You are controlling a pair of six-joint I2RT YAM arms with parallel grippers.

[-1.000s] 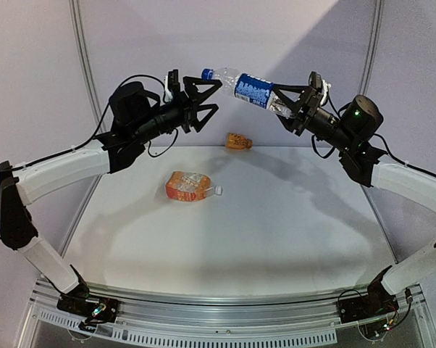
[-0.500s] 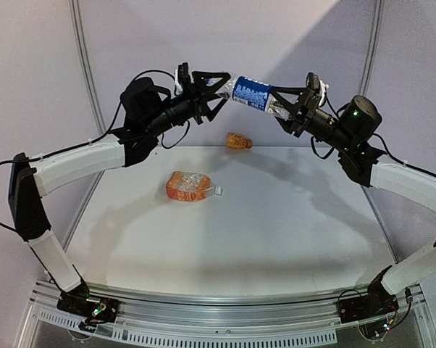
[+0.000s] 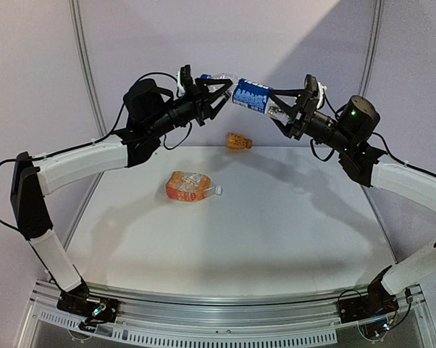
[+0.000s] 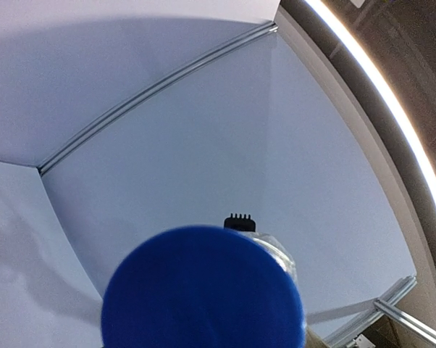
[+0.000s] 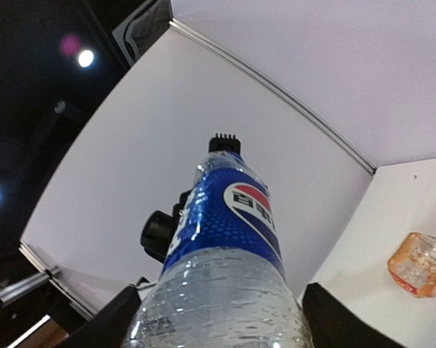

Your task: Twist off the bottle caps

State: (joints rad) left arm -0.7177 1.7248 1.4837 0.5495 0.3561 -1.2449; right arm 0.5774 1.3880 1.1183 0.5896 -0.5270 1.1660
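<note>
The slim clear water bottle [image 3: 252, 96] with a blue label hangs nearly level high above the table, between both arms. My left gripper [image 3: 216, 90] is closed in round its neck end, and the dark blue cap shows just past its fingers in the top view. In the left wrist view that cap [image 4: 203, 290] fills the bottom, very close. My right gripper [image 3: 287, 109] is opening round the bottle's lower body [image 5: 225, 217], with fingers [image 5: 109, 322] on both sides. The orange flat-sided bottle [image 3: 191, 186] lies on the table with its white cap [image 3: 219, 191] pointing right.
A small orange object [image 3: 237, 141] lies near the back wall on the white table [image 3: 276, 239]. The orange bottle [image 5: 421, 264] also shows at the right wrist view's lower right. Grey walls enclose the back and sides.
My left gripper moved right onto the bottle's cap end and its jaws narrowed from wide open. The bottle kept about the same tilt. The right arm stayed almost in place.
</note>
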